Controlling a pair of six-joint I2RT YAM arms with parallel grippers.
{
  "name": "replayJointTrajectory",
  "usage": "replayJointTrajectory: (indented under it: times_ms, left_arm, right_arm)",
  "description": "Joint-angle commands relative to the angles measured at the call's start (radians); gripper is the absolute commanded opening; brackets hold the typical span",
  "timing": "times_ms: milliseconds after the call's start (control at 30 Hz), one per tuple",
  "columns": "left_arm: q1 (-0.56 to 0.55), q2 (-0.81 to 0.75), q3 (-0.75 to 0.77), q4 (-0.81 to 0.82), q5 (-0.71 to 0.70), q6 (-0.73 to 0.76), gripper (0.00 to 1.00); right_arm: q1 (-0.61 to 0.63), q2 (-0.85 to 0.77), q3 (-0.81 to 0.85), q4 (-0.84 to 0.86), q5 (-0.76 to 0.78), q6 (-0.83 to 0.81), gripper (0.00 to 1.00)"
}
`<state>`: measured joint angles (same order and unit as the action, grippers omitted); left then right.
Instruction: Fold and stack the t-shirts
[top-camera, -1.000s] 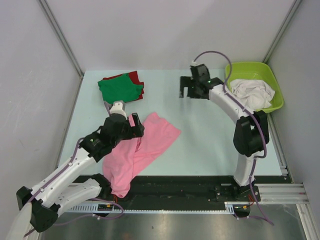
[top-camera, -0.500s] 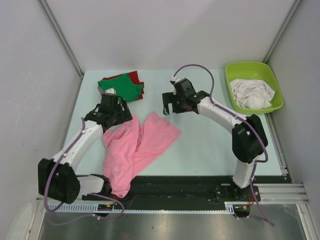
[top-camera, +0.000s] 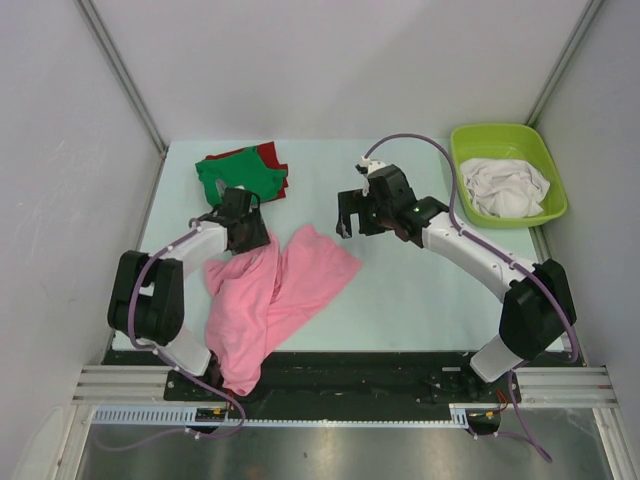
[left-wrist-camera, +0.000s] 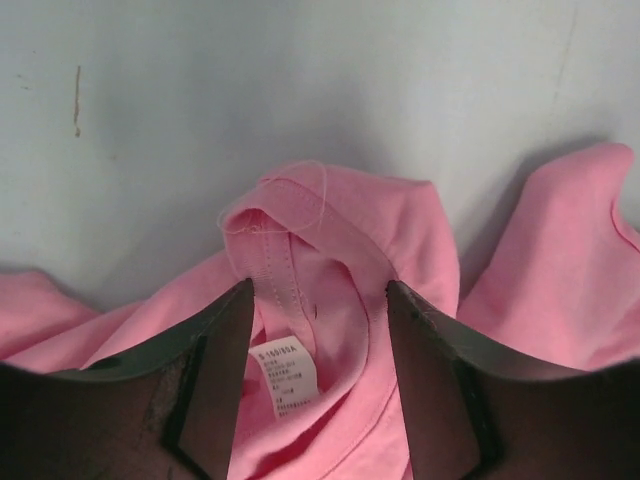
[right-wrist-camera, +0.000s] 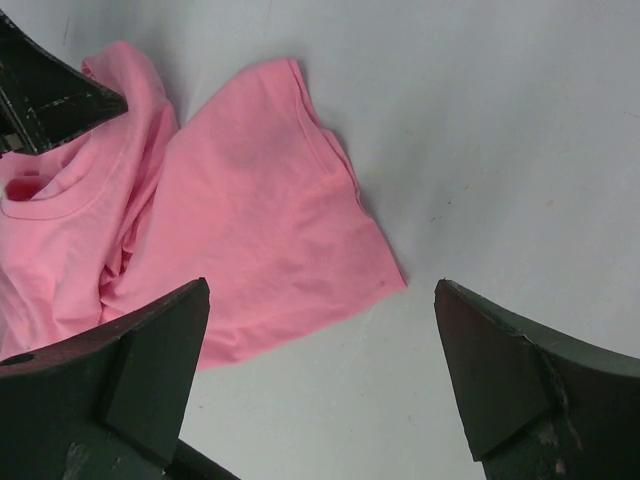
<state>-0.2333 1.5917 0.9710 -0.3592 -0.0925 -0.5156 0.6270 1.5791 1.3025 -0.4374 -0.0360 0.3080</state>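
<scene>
At the left-centre of the table (top-camera: 420, 290), the pink t-shirt (top-camera: 275, 295) lies crumpled. Its long axis runs on a diagonal, from the near edge, where a bunch hangs over, up toward the far right.

Left gripper (left-wrist-camera: 318, 290): down on the shirt's far-left end. Fingers partway apart, one on each side of the raised collar (left-wrist-camera: 285, 215), with the neck label (left-wrist-camera: 283, 375) between them. Cloth fills the gap. A firm pinch is not evident, so logged as straddling, not holding.

Right gripper (top-camera: 350, 215): fingers spread wide, nothing in them. It hovers just beyond the shirt's far-right lobe, which lies toward the near left of it in the wrist view.

Judgement: the left arm is the nearer to the collar, the right to the free lobe. Spreading the shirt flat would mean drawing these two ends apart, across that diagonal.

Folded green t-shirt (top-camera: 238, 178) on red t-shirt (top-camera: 270, 155) at the far left, well apart from the right gripper.
</scene>
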Motion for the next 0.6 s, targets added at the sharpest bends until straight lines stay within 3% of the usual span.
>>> replayJointTrajectory:
  times_ms: [0,67,100,200,367,567]
  left_arm:
    - [0.011,0.063,0.041,0.065,-0.010,0.003,0.52]
    - [0.012,0.085,0.051,0.071,-0.027,-0.001,0.40]
    - [0.012,0.094,0.055,0.071,-0.033,-0.003,0.24]
    - [0.012,0.105,0.060,0.083,-0.064,-0.006,0.00]
    - [0.012,0.015,0.040,0.066,-0.124,-0.027,0.00]
    - [0.012,-0.162,0.003,-0.007,-0.142,-0.083,0.00]
  right_arm:
    - [0.005,-0.028,-0.025,0.045,-0.013,-0.020,1.00]
    - [0.005,-0.015,-0.031,0.052,-0.018,-0.017,1.00]
    - [0.005,-0.004,-0.031,0.061,-0.024,-0.014,1.00]
    - [0.005,0.053,-0.031,0.113,-0.053,-0.001,1.00]
    - [-0.006,0.215,0.001,0.248,-0.116,0.039,1.00]
    - [0.020,0.413,0.156,0.278,-0.139,0.028,1.00]
